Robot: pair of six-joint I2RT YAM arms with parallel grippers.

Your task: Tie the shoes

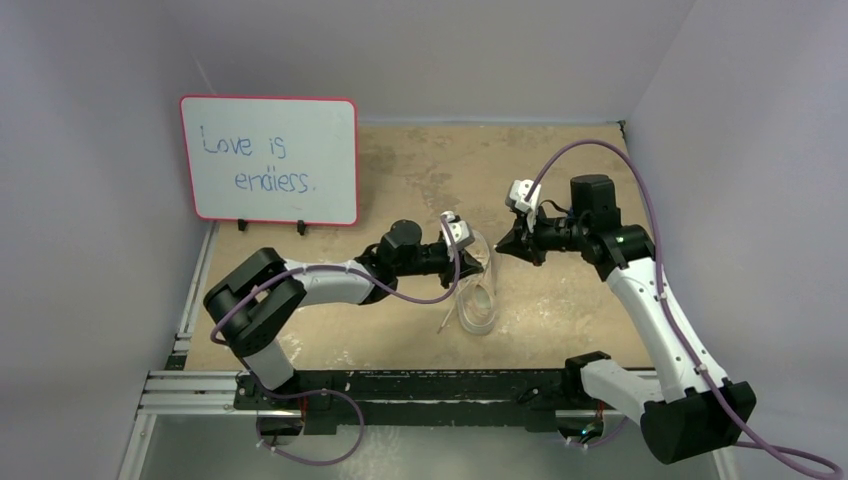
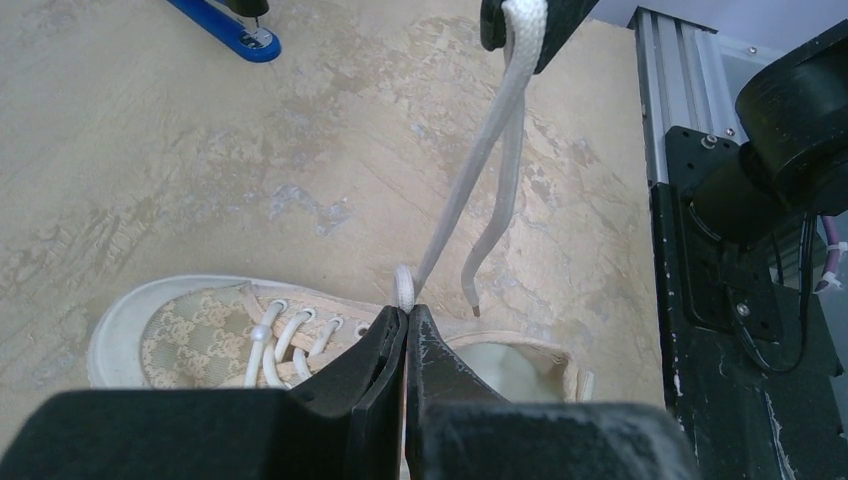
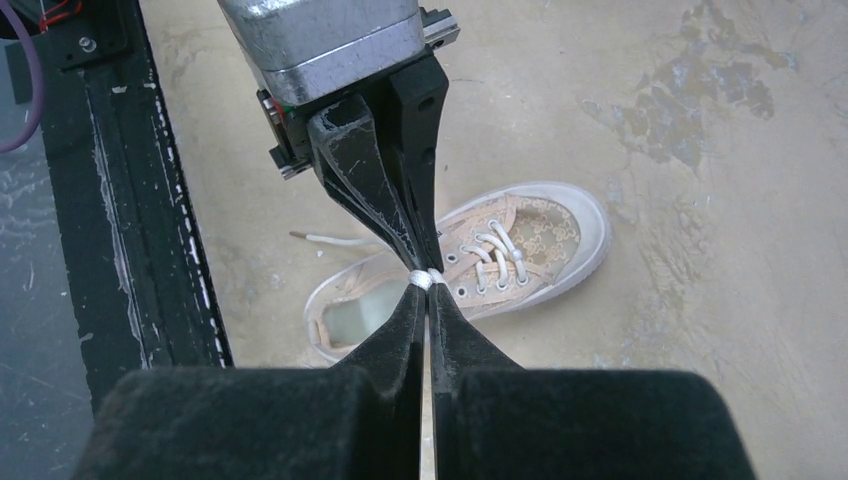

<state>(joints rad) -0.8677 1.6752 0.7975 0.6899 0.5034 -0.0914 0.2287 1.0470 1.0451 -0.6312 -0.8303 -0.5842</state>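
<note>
both my pincers are pressed together on the white lace (image 2: 468,175) — my left pincer (image 2: 405,312) pinches it just above the shoe (image 2: 190,335), and my right pincer (image 3: 428,298) holds a folded loop of it higher up. the shoe lies on the table (image 1: 560,180) beneath them. if i pull too hard, the light shoe may lift or drag; if i pull unevenly, the free end (image 2: 472,300) could slip through and the loop would be lost.

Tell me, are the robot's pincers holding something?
Yes, the white lace. The left pincer pinches it just above the shoe; the right pincer pinches it farther along.
</note>
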